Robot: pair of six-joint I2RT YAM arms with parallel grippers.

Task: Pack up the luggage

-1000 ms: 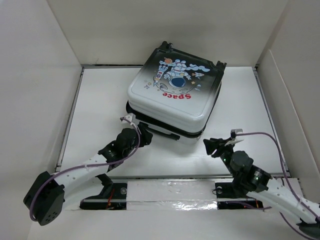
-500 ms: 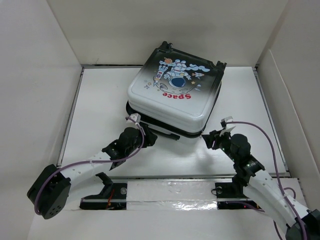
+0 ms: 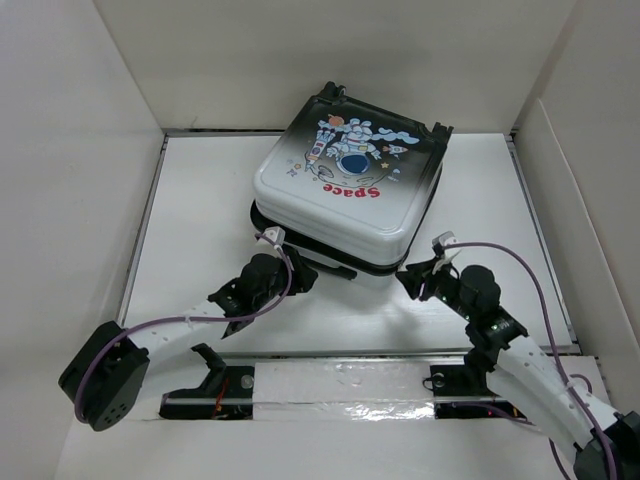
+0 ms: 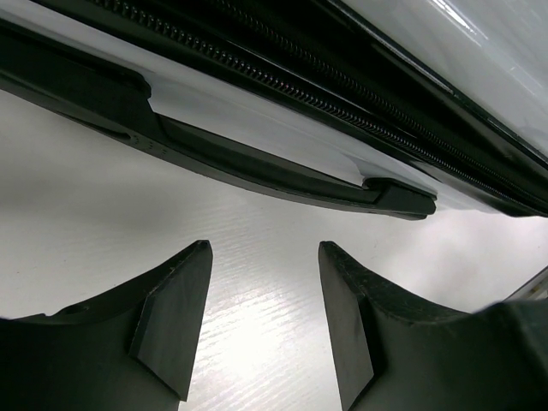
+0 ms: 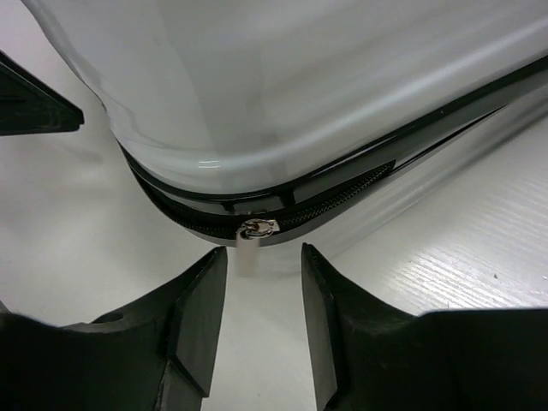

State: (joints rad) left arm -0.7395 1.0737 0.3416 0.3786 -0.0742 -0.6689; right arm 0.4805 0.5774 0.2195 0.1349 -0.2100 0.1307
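Observation:
The luggage [image 3: 345, 190] lies flat at the back middle of the table with its lid down, astronaut and red "Space" print facing up. My left gripper [image 3: 304, 275] is open at its near left edge, just short of the black side handle [image 4: 257, 167] and the zipper seam. My right gripper [image 3: 410, 281] is open at the near right corner. In the right wrist view the silver zipper slider with its white pull tab [image 5: 253, 240] hangs just beyond my open right gripper [image 5: 264, 257], untouched. My left gripper [image 4: 264, 257] holds nothing.
White walls [image 3: 80, 150] box in the table on the left, back and right. A raised ledge [image 3: 340, 382] runs along the near edge by the arm bases. Bare white tabletop [image 3: 200, 210] shows left of the luggage.
My right gripper has moved forward and left up to the luggage's near right corner. My left gripper has crept slightly right along the near edge. The luggage has not moved.

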